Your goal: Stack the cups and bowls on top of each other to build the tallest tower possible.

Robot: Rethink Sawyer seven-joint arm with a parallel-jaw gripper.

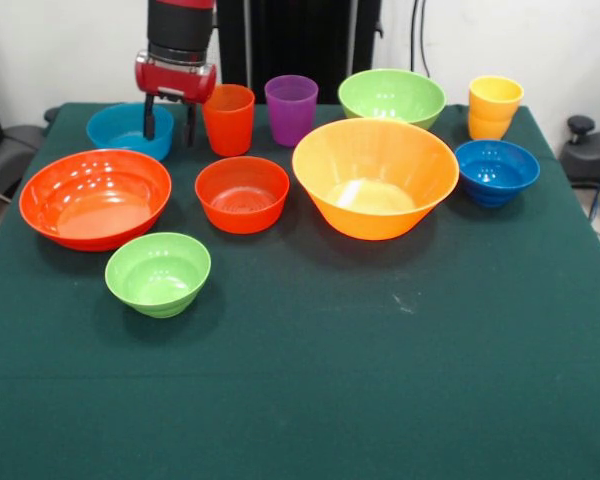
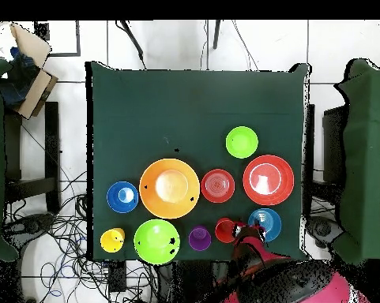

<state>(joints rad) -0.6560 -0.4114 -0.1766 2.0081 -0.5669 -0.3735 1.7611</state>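
Note:
All pieces stand apart on the green cloth; no tower shows. My gripper (image 1: 170, 128) (image 2: 246, 231) is open and empty, hanging at the far edge between the light blue bowl (image 1: 125, 128) (image 2: 267, 225) and the orange-red cup (image 1: 228, 118) (image 2: 223, 230); one finger is over the blue bowl's rim. The purple cup (image 1: 291, 108) stands beside the orange-red one, and the yellow cup (image 1: 494, 106) at the far right. The large yellow-orange bowl (image 1: 375, 178), medium red-orange bowl (image 1: 242, 193), large red-orange bowl (image 1: 95, 197), small green bowl (image 1: 158, 272), large green bowl (image 1: 391, 97) and dark blue bowl (image 1: 496, 170) stand open side up.
The green cloth (image 1: 380, 380) covers the table. In the front view its near half holds nothing but the small green bowl. Chairs and cables lie around the table (image 2: 35, 189).

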